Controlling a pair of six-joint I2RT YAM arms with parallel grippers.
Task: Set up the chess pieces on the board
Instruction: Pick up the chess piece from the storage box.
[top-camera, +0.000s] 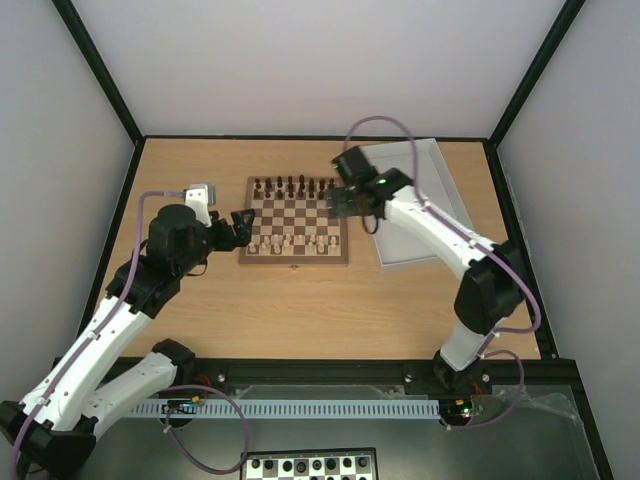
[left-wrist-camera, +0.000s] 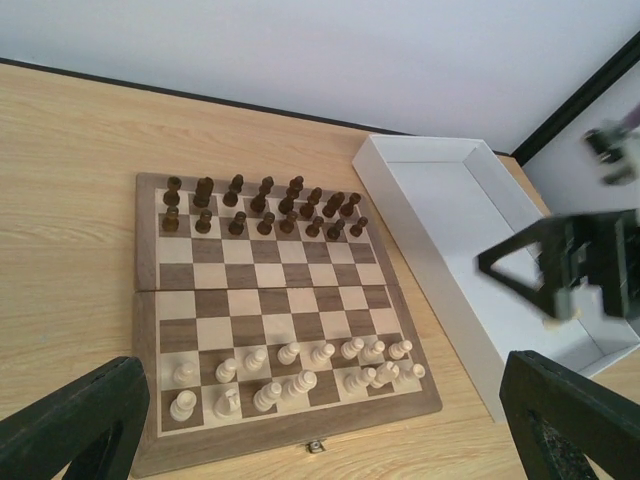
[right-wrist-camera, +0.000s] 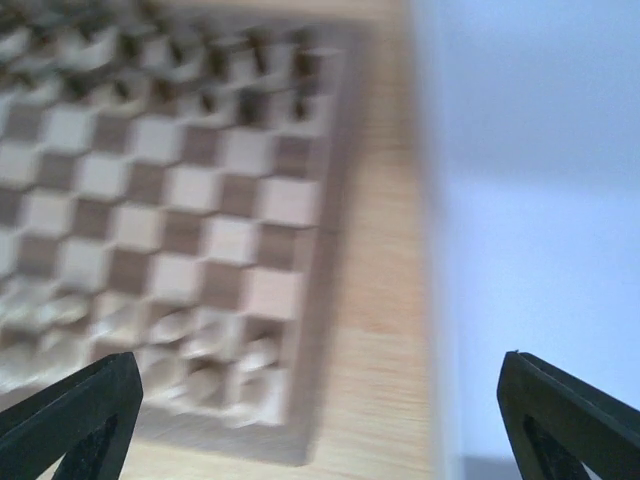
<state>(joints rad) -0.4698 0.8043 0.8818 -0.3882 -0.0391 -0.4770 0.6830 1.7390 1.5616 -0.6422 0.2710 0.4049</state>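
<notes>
Wood-grain worktop (top-camera: 300, 310) runs wide on the near and left sides of the board (top-camera: 296, 221), so I have room there. To the right the gap is tight: only a narrow strip of worktop separates the board's right edge from the left wall of the white tray (left-wrist-camera: 470, 260), which sits at an angle to it.

The left arm's fingers (left-wrist-camera: 80, 420) are spread wide and hang just off the board's near-left corner. The right arm's fingers (right-wrist-camera: 570, 420) are also spread wide, holding nothing, above that narrow strip at the board's right edge.

The chess pieces (left-wrist-camera: 290, 370) fill the two near rows. Several stand off the middle of their squares and they crowd together towards the right-hand corner. The dark brown pieces (left-wrist-camera: 260, 205) line the two far rows.

From the left wrist I get each piece sharply, plus a small clasp (left-wrist-camera: 314, 447) on the near border. The right wrist view is blurred, and there the pieces are only smears. Only the top view shows a black-and-white checkered board (top-camera: 310, 466) below the arm bases.
</notes>
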